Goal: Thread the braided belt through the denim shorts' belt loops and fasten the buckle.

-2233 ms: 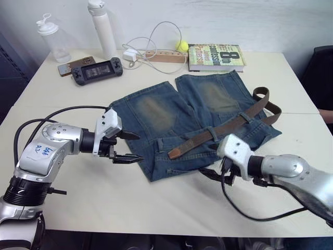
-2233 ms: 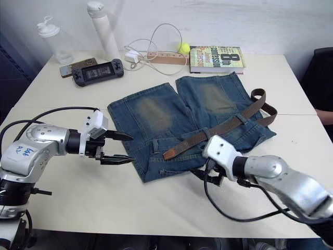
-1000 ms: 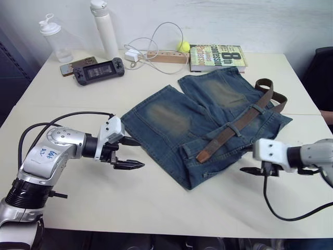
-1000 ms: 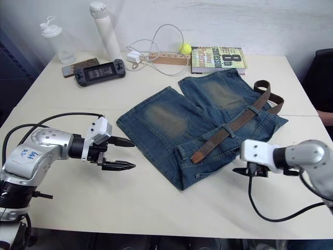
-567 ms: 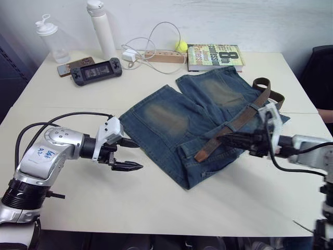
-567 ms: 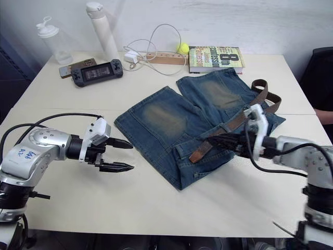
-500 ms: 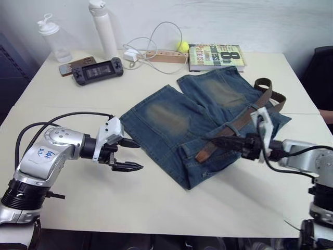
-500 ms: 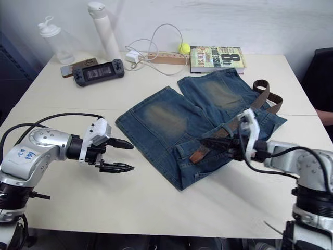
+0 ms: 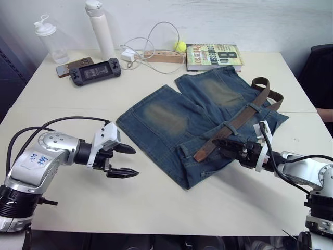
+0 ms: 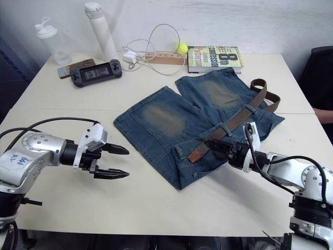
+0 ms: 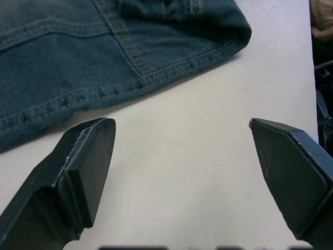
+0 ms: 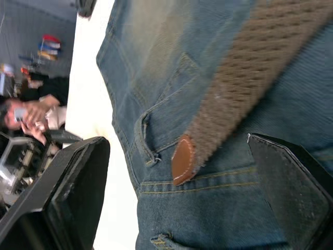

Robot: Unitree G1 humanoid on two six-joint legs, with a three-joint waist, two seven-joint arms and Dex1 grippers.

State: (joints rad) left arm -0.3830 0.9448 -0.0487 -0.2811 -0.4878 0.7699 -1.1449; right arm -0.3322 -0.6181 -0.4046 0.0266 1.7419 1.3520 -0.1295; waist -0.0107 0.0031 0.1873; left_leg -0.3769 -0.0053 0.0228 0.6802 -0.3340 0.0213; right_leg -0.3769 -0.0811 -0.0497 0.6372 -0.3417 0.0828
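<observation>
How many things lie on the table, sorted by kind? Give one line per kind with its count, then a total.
Bottles: 2, a clear one and a white one
Electronics: 4, game console, phone, power strip, charger with cable
Clothing: 2, denim shorts, braided belt
Book: 1
Ball: 1
Total: 10
</observation>
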